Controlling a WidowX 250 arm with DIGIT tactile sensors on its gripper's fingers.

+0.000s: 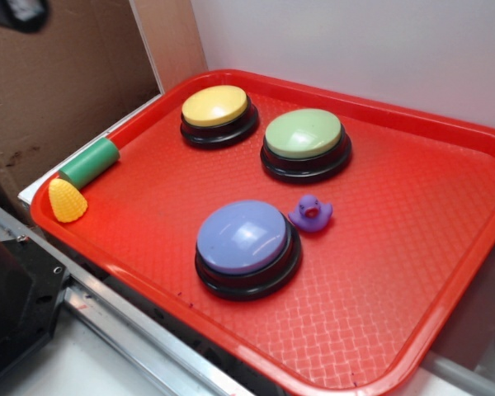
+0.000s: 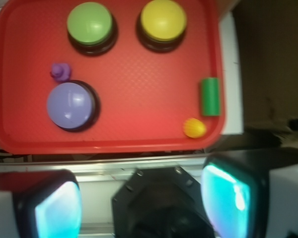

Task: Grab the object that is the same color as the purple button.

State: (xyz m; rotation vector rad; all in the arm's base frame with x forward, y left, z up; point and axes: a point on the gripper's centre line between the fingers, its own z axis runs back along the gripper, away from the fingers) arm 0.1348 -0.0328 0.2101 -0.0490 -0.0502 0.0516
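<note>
A tiny purple rubber duck (image 1: 311, 213) with an orange-red beak sits on the red tray (image 1: 412, 272), just right of the large purple dome button (image 1: 246, 244). In the wrist view the duck (image 2: 61, 72) lies just above the purple button (image 2: 71, 105), at the tray's left. My gripper (image 2: 141, 203) is open and empty, high above the scene and back over the black robot base, well short of the tray's near rim. Its two cyan-lit fingers (image 2: 59, 210) stand wide apart. In the exterior view only a dark bit of the arm shows at the top left.
A green-topped button (image 1: 304, 142) and a yellow-topped button (image 1: 218, 114) stand at the back of the tray. A green cylinder (image 1: 91, 162) and a yellow corn piece (image 1: 67, 201) lie at its left edge. Cardboard wall on the left, white wall behind, metal rail in front.
</note>
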